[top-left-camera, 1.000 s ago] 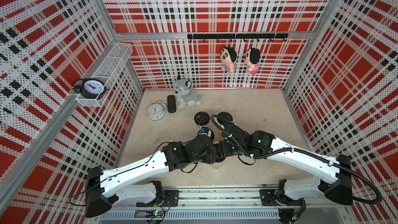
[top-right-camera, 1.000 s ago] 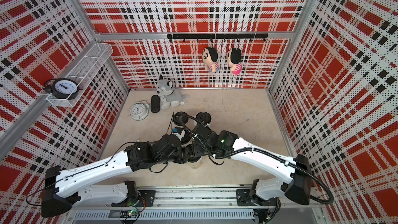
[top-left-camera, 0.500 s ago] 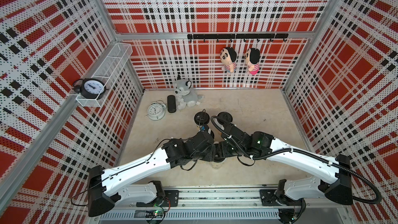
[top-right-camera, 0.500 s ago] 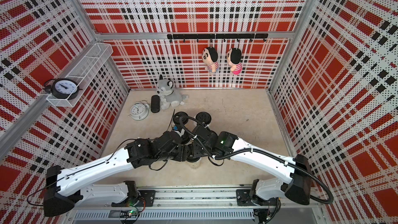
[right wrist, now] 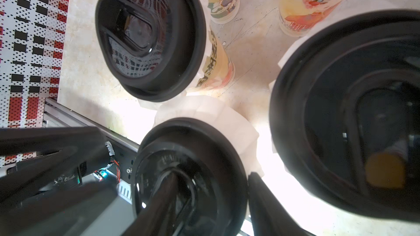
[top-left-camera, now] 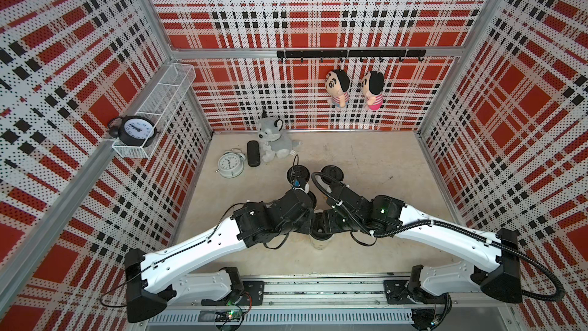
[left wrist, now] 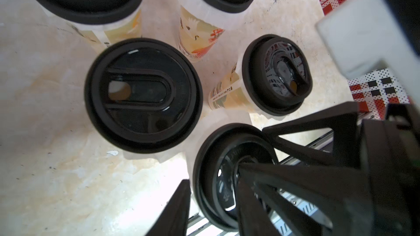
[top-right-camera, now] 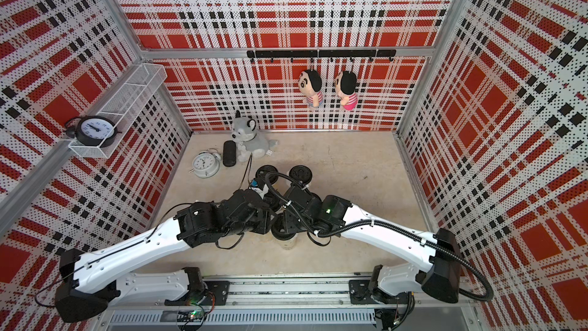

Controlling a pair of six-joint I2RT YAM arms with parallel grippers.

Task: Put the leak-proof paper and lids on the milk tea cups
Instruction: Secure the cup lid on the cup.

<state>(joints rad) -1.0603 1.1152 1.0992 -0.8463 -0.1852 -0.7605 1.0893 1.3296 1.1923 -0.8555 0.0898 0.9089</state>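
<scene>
Several milk tea cups [left wrist: 197,37] stand close together, each capped with a black lid [left wrist: 143,94]. Whitish leak-proof paper [right wrist: 227,121] sticks out as a crinkled skirt under the lids. The nearest cup [top-left-camera: 319,243] sits between both wrists. My left gripper [left wrist: 213,175] is closing across that lid's rim, one finger on the lid top and one outside. My right gripper [right wrist: 212,175] is half open across the opposite rim of the same lid [right wrist: 191,155], its fingers placed in the same way. Both top views hide the jaws under the wrists.
At the back left of the floor are a white alarm clock [top-left-camera: 231,163], a black case [top-left-camera: 253,153] and a grey plush dog [top-left-camera: 273,138]. Two dolls [top-left-camera: 337,87] hang on the back wall. A wire shelf [top-left-camera: 165,90] holds a black clock. The metal rail [top-left-camera: 318,284] runs along the front.
My left arm has risen a little at the nearest cup and its jaws have narrowed onto the lid's rim. The right arm has held its place.
</scene>
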